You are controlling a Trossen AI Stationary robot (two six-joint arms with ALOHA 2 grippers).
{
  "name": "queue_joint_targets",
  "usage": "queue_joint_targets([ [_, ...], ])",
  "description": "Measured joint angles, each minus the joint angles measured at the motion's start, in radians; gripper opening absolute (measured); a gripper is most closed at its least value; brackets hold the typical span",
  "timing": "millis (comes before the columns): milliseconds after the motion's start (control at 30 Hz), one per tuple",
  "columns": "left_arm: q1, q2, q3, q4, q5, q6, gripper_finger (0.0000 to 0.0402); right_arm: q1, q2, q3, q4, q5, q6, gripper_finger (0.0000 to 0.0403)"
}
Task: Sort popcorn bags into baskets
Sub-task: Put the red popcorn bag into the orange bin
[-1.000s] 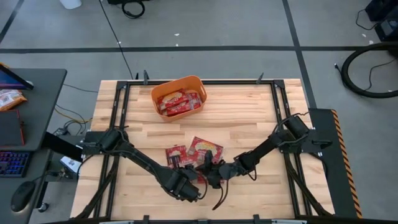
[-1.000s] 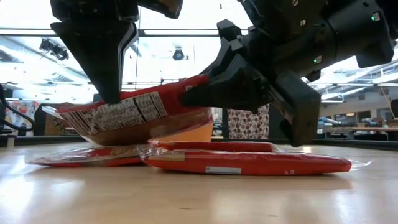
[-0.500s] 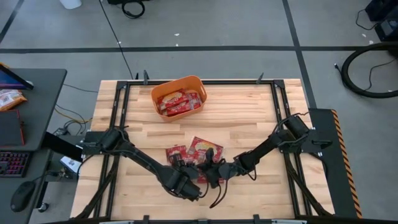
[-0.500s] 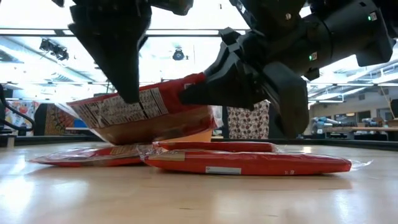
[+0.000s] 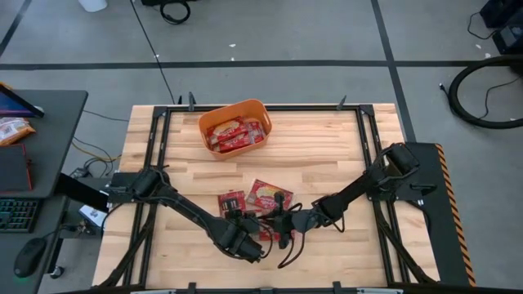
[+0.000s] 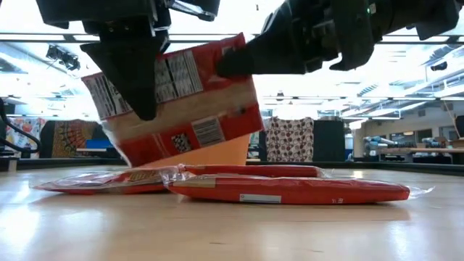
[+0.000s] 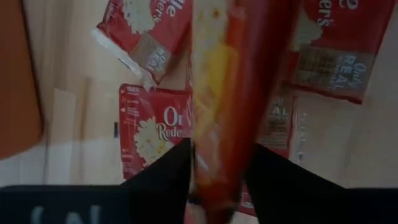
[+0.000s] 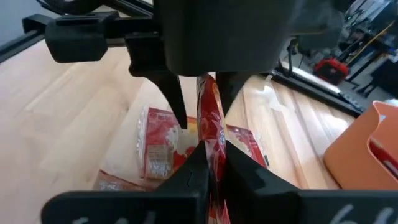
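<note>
- One popcorn bag (image 6: 181,101) hangs in the air, clear of the table (image 5: 327,155) and tilted, its printed back turned toward the low camera.
- The left gripper (image 5: 245,222) is partly open around one end of it — in the left wrist view the two dark fingers (image 7: 163,171) stand apart on either side of the red-and-yellow packet (image 7: 221,93), seen edge-on.
- The right gripper (image 5: 278,222) has the opposite end clamped; its own view shows the packet (image 8: 211,134) squeezed between its fingertips, with the left gripper (image 8: 199,87) straight ahead around the same bag.
- So two claws, one bag, held only by the right one near the front middle of the table.
- Flat on the wood below and just behind the grippers lie more popcorn bags: the high view shows two clearly, a smaller-looking one (image 5: 231,200) and a larger tilted one (image 5: 270,194), touching or overlapping. The left wrist view shows three label faces under the held bag, so the exact count on the table is uncertain — two or three.
- One orange basket (image 5: 214,122) stands well apart, toward the back of the table left of centre.
- Several red packets (image 5: 239,135) lie inside it; they overlap too much to count.
</note>
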Motion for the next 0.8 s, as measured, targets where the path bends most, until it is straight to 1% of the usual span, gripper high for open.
queue_joint_targets([
  [167,0.002,0.000,0.000,0.005,0.025,-0.030,0.0080,0.006,-0.019,0.000,-0.013,-0.038,0.005,0.0037],
  [233,0.008,0.000,0.000,0.010,0.055,-0.031,0.0052,0.011,-0.019,0.000,-0.022,-0.038,-0.001,0.0052],
  [300,0.014,0.000,0.000,0.009,0.079,-0.034,0.0028,0.015,-0.019,0.000,-0.037,-0.032,-0.007,0.0075],
  [367,0.021,0.000,0.000,0.005,0.097,-0.032,0.0025,0.025,-0.033,0.000,-0.086,0.012,-0.017,0.0102],
  [400,0.025,0.000,0.000,0.005,0.105,-0.032,0.0025,0.031,-0.047,0.000,-0.123,0.053,-0.021,0.0116],
  [500,0.038,0.000,0.026,-0.049,0.109,-0.045,0.0025,0.056,-0.116,0.000,-0.296,0.244,0.014,0.0152],
  [533,0.044,0.000,0.040,-0.077,0.107,-0.052,0.0026,0.064,-0.142,0.000,-0.363,0.293,0.040,0.0161],
  [567,0.050,-0.001,0.058,-0.111,0.103,-0.054,0.0029,0.072,-0.168,-0.002,-0.423,0.317,0.073,0.0169],
  [667,0.074,-0.001,0.120,-0.231,0.068,-0.055,0.0032,0.092,-0.240,-0.037,-0.518,0.308,0.202,0.0185],
  [733,0.094,-0.002,0.157,-0.297,0.018,-0.051,0.0031,0.103,-0.270,-0.080,-0.523,0.279,0.279,0.0188],
  [800,0.121,-0.002,0.184,-0.358,-0.049,-0.036,0.0031,0.116,-0.289,-0.131,-0.487,0.270,0.328,0.0188],
])
